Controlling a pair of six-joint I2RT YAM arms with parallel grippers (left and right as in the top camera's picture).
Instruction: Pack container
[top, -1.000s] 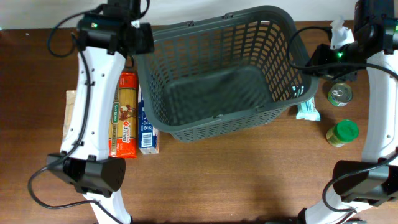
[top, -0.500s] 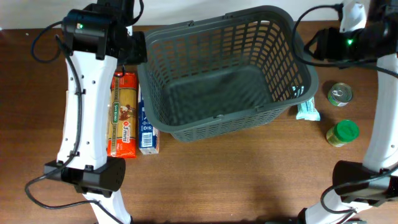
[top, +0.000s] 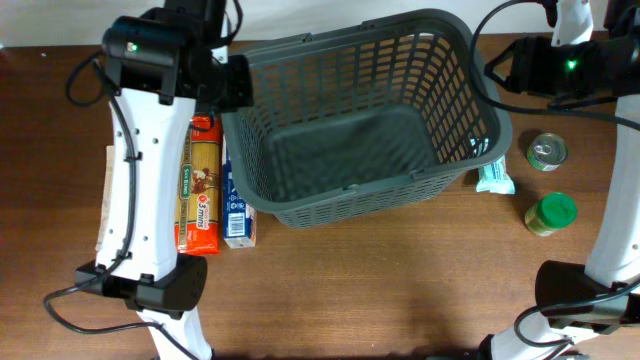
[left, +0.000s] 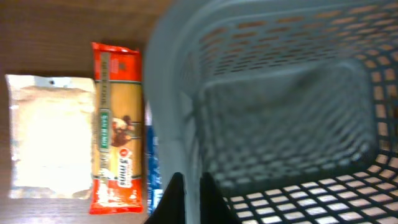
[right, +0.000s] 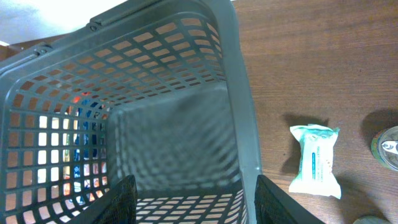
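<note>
Pasta packet (top: 203, 195) beside container (top: 380, 70), can (top: 546, 152) opposite

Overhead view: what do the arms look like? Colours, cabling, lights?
Both arms are alike: left arm and right arm have glossy white link shells, black joint housings and loose black cables looping off them. Each upper black housing carries a small green light. End effector fingers are black.

Large dark grey plastic basket (top: 360, 110), slotted lattice walls, thick rolled rim, upright and empty, centre-back of wooden desk (top: 380, 290)
</note>
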